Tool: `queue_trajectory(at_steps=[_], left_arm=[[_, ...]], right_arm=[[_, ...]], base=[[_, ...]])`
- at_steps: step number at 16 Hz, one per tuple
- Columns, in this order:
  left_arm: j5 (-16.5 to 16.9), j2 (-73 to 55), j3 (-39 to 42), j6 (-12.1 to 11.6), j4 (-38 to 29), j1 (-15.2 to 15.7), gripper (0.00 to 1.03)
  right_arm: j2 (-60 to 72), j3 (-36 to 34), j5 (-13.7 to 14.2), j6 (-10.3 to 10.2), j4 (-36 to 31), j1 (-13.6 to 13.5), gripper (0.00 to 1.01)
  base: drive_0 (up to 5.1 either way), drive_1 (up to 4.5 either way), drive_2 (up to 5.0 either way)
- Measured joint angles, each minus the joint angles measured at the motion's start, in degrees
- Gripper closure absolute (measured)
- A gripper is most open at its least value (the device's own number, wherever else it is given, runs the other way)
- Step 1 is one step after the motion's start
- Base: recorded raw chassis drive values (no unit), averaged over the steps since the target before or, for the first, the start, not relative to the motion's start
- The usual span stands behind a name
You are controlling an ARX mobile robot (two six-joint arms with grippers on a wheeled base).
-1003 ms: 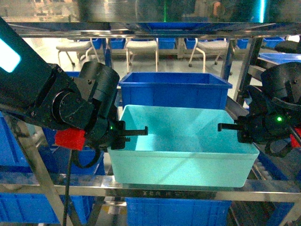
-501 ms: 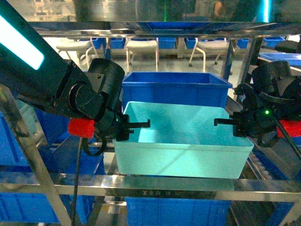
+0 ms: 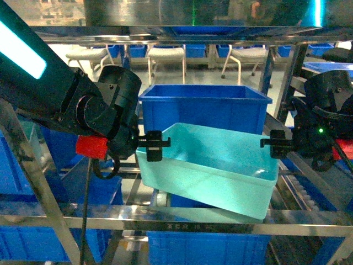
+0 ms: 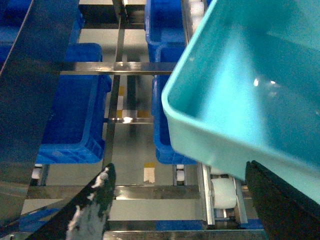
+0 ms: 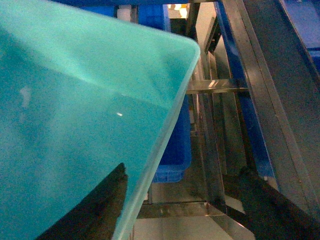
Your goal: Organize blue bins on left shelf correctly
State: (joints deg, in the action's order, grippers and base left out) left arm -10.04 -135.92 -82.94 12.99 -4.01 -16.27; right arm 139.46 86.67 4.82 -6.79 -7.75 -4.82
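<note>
teal bin [image 3: 215, 171] lies crosswise, seemingly tilted down rightward.

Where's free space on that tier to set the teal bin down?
Free: the roller lane under the tilted teal plastic bin, between the front steel rail and the royal-blue crate behind. Crowded: blue crates on the left, each claw at a bin end.

Head view dim, blue cast, bright backlight from the room behind the shelf [image 3: 182, 220]. Glare on the steel rails. Teal bin [image 3: 215, 168] glows, small highlights inside. Wrist views: near fingers [image 4: 92, 205] dark and blurred, bin edge soft.
</note>
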Motion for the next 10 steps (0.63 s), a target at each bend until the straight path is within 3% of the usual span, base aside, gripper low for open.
queue_trajectory(at_steps=[3, 4, 6, 7, 8, 10], left_arm=[[-0.1, 0.0, 0.1, 0.0, -0.8, 0.0, 0.04], [-1.0, 0.6, 1.4, -0.5, -3.3, -0.1, 0.04], [-1.7, 4.8, 7.0, -0.5, -6.3, -0.6, 0.05], [-1.4, 9.8, 11.3, 0.1, -7.5, -1.0, 0.05], [-0.9, 19.5, 22.0, 0.8, -11.4, -2.7, 0.05], [-1.3, 26.4, 30.3, 2.3, -11.1, -3.0, 0.05]], right_arm=[[0.0, 0.0, -0.1, 0.1, -0.5, -0.1, 0.13], [0.0, -0.6, -0.9, 0.3, -3.3, -0.1, 0.04], [-2.1, -4.4, -3.6, 0.6, -9.7, -0.3, 0.04], [-5.5, -8.7, -4.9, 0.7, -13.9, -0.9, 0.03], [-14.9, -21.0, -6.8, 0.5, -21.3, -2.4, 0.03], [-20.5, -30.2, -7.1, -1.4, -22.4, -2.7, 0.03]], base=[[0.0, 0.00, 0.0], [0.0, 0.00, 0.0], [0.0, 0.00, 0.0], [0.0, 0.00, 0.0], [0.0, 0.00, 0.0], [0.0, 0.00, 0.0]])
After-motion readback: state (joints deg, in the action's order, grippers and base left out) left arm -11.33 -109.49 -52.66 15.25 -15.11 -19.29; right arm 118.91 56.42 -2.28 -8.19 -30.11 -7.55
